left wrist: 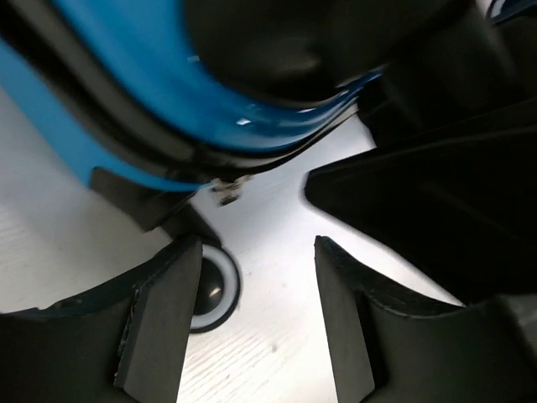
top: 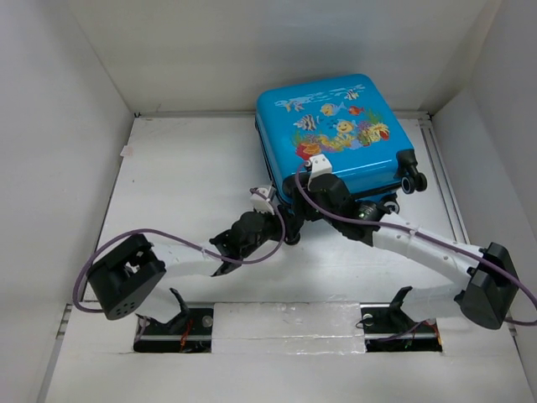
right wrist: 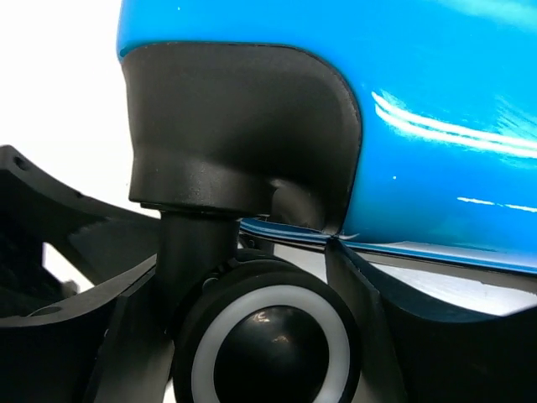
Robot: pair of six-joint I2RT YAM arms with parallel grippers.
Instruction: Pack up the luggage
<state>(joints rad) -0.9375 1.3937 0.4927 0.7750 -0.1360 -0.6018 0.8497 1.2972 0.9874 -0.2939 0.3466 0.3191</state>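
Note:
The luggage (top: 331,126) lies flat at the back of the table, closed, its fish-and-coral print facing up. My right gripper (top: 295,197) is at its near-left corner. In the right wrist view a black caster wheel (right wrist: 268,353) with a white ring fills the gap between the fingers (right wrist: 373,327) of my right gripper (right wrist: 252,269), under the blue shell (right wrist: 436,84). My left gripper (top: 278,220) sits just beside it, low over the table. In the left wrist view my left gripper (left wrist: 256,252) stands open over bare table, a caster wheel (left wrist: 216,285) behind its left finger and the blue shell edge (left wrist: 243,109) above.
White walls enclose the table on three sides. Two more caster wheels (top: 411,178) stick out at the luggage's near-right corner. The right arm's dark body (left wrist: 436,185) crowds the right of the left wrist view. Purple cables (top: 168,235) trail along both arms.

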